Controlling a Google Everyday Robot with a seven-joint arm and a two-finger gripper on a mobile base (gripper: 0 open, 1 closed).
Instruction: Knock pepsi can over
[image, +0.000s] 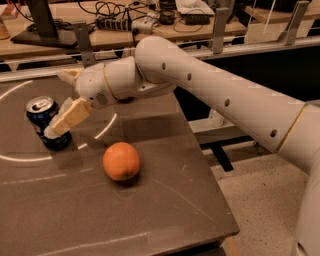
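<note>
The gripper (57, 102) hung low over the far left part of the dark table (150, 210), at the end of a thick white arm (225, 100) that reached in from the right edge of the view. Its two tan fingers were spread wide apart with nothing clamped between them. The upper finger (67, 75) pointed away to the left, clear of everything. The lower finger (70, 117) slanted down and to the left, and its tip lay across the right side of the pepsi can (41, 119), seemingly touching it.

The pepsi can stood on its base just left of and below the gripper, silver top and pull tab facing up. Whether it was leaning at all could not be told. It was at the mouth of the gap between the fingers, partly behind the lower one.

An orange (121, 161) sat on the table to the lower right of the gripper, near the can but not touching it, and apart from the fingers.

Pale curved lines (20, 159) ran across the tabletop around and beneath the gripper; one arc passed just below the can.

Beyond the gripper, past the table's back edge, stood a wooden workbench (60, 37) with a tangle of black cables (115, 10) on top. To the far right and below the arm, a speckled floor (265, 200) showed beside the table.
</note>
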